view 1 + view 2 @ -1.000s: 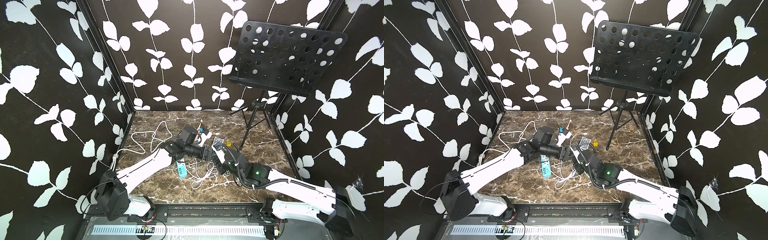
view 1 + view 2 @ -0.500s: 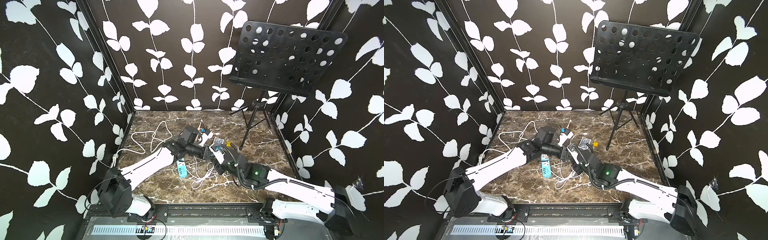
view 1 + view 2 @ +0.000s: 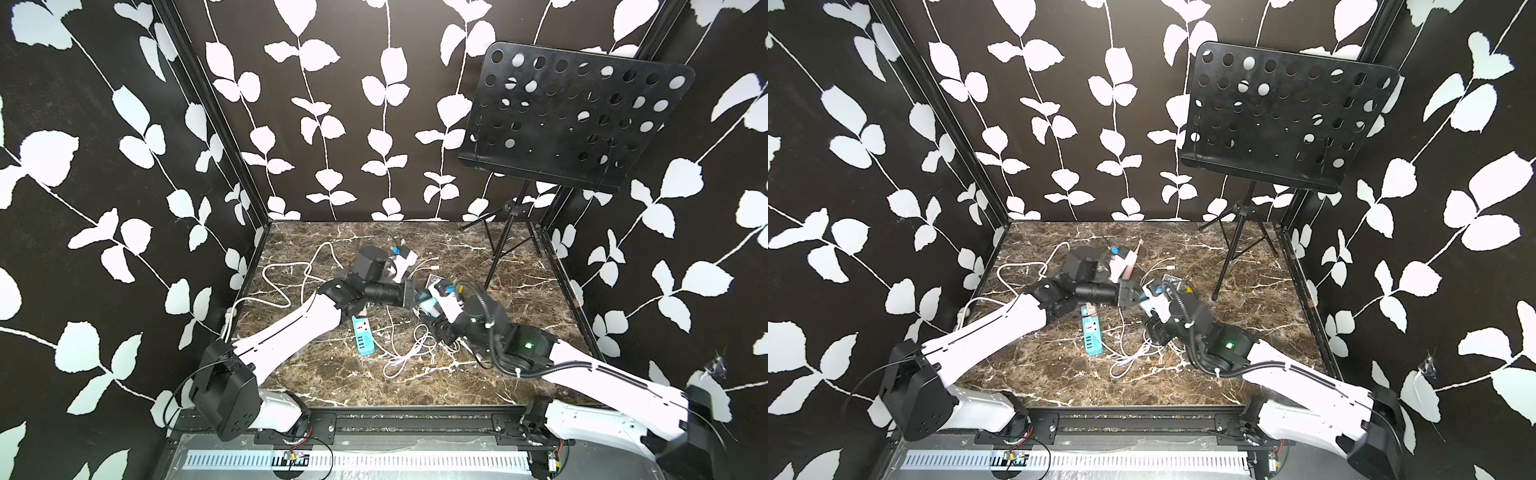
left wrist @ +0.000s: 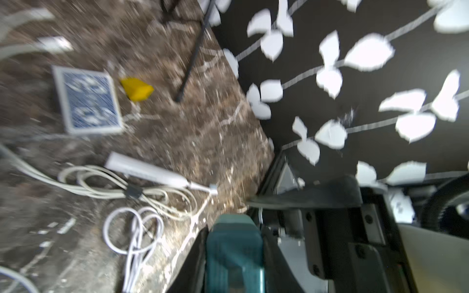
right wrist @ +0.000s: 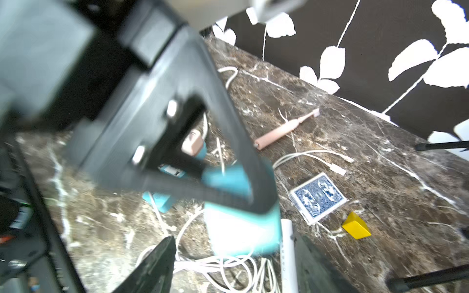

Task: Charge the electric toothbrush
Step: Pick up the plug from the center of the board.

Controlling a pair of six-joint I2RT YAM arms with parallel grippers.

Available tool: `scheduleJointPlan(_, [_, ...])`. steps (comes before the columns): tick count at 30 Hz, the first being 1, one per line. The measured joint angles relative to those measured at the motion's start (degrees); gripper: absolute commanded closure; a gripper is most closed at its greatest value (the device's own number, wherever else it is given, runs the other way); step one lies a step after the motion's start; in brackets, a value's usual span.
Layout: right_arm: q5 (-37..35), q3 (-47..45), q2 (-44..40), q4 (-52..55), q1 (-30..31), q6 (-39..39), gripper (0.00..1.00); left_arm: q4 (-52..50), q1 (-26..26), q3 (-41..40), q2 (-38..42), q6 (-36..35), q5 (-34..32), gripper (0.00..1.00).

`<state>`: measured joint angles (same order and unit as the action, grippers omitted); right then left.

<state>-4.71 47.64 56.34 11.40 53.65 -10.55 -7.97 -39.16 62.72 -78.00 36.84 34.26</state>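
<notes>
A teal-and-white block [image 5: 241,223] is clamped in the left hand [image 4: 234,233], while the jaws of the right hand [image 5: 233,253] stand apart on either side of it, apparently gripping nothing. The step is judged to be a handover to the left hand. The right hand is best drawn straight back, clear of the block and the loose white cables [image 5: 210,265], before the block is carried anywhere. The pink electric toothbrush [image 5: 281,132] lies on the bench [image 5: 380,152] towards the back wall, apart from both hands.
</notes>
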Motion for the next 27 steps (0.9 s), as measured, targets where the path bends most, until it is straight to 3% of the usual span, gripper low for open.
scheduleJointPlan(6, [15.7,-2.1,-2.5,-10.4,-9.7,-19.3,0.26,8.6,3.0,-1.3,4.3,7.4,-3.5,0.95])
scheduleJointPlan(14, [23.7,-6.2,2.8,-28.7,-13.4,-42.8,0.35,15.5,3.0,-2.3,5.3,14.0,-3.1,0.96])
scheduleJointPlan(20, [25.3,-7.2,6.7,-41.7,-13.4,-52.4,0.47,18.3,3.0,-2.9,5.3,16.9,-2.0,0.95])
scheduleJointPlan(27, [25.4,-8.3,9.2,-50.0,-13.6,-57.0,0.55,21.7,3.0,-3.6,5.3,20.3,-0.2,0.94])
